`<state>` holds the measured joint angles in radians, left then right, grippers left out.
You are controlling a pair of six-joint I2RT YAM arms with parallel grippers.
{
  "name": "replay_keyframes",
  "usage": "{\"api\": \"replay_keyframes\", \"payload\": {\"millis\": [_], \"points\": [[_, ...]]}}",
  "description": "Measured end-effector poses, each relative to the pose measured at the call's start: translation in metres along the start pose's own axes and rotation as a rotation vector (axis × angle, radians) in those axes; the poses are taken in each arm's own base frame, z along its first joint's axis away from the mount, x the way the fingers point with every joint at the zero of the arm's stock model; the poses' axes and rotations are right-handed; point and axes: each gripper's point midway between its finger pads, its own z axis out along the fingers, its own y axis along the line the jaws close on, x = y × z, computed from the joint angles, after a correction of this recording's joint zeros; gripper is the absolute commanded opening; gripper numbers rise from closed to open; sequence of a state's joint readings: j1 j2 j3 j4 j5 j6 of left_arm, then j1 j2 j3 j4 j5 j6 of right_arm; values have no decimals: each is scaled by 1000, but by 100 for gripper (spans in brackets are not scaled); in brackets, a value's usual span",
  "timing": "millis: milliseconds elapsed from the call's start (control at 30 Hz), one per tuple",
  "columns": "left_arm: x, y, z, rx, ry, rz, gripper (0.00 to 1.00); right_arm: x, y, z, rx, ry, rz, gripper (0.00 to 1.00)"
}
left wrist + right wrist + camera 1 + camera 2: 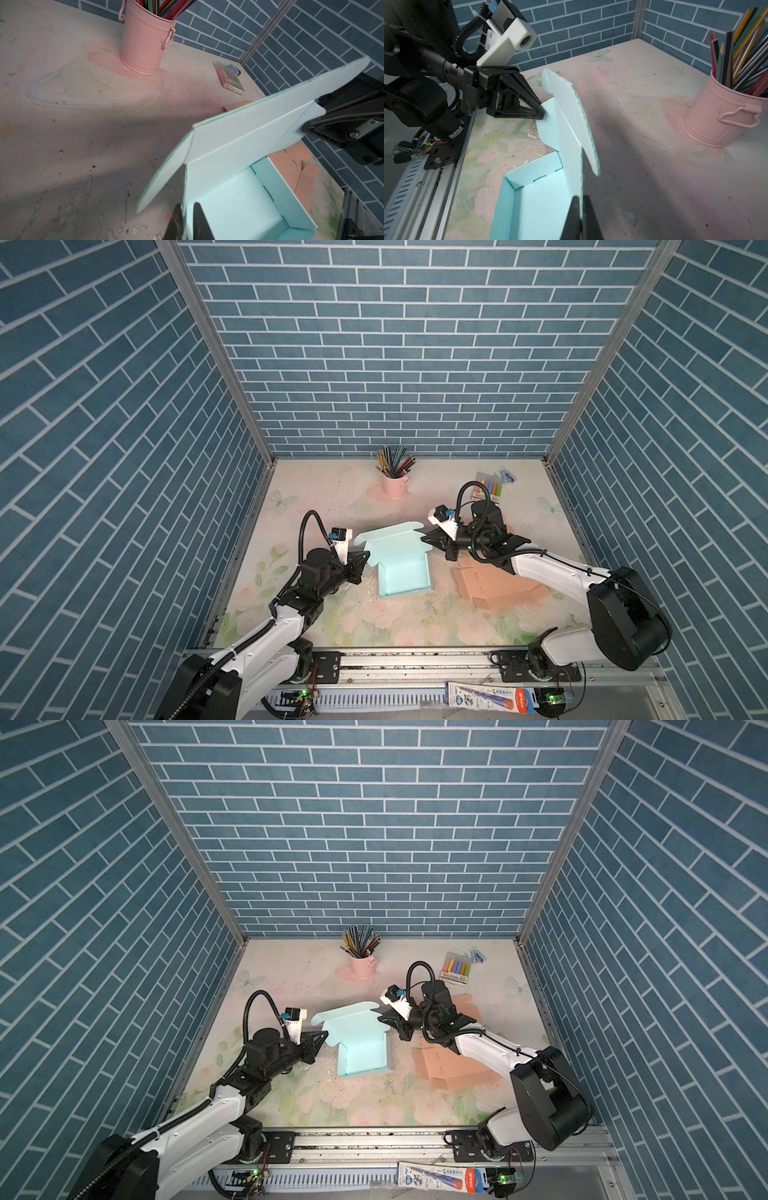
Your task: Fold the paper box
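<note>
Cardboard in pale teal, the paper box [405,576] sits near the middle of the table [332,497], between the two arms. Its walls stand up as an open tray [365,1058], and the inner floor and walls show in both wrist views. The lid [390,541] rises from the tray's far wall, tilted up off the table, with a flap at each end. The left gripper [368,552] has its fingers drawn narrow, and the left wrist view shows the box's left-hand edge between them, not yet pinched. The right gripper [423,538] is clamped tight on the lid's right-hand flap. The right wrist view shows the thin edge of the card running between its fingers [574,207], and the left wrist view shows the pinch from the far side. A pink bucket [394,485] stands upright near the back wall, well apart from the box, and it is packed with pencils [392,462] that fan out above its rim. A clear pack of markers [490,488] lies flat toward the far right corner with several coloured pens side by side inside it. A peach cardboard blank [498,593] lies flat to the right of the box, partly under the right arm.
</note>
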<state>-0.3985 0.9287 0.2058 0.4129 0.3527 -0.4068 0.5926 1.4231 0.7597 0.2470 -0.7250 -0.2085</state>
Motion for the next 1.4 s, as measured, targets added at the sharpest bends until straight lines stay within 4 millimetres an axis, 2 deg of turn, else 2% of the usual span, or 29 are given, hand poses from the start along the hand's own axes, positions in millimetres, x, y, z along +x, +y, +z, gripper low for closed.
{"api": "replay_keyframes", "payload": {"millis": [267,700,767,867,933,1267,1400], "points": [[1,-2,1,0,10,7,8,3,-1,0,5,13,25,16],[-1,-6,1,2,11,19,6,8,-6,0,41,34,42,9],[-2,-6,0,1,11,21,6,9,-8,0,52,37,42,9],[-1,-6,0,1,11,22,5,10,-11,-1,71,41,46,17],[-2,-6,0,1,11,23,5,10,-13,-1,81,43,48,17],[-2,-7,0,3,11,27,5,9,-18,-1,107,43,58,8],[-2,-7,1,1,12,27,5,9,-18,-1,107,43,61,11]]}}
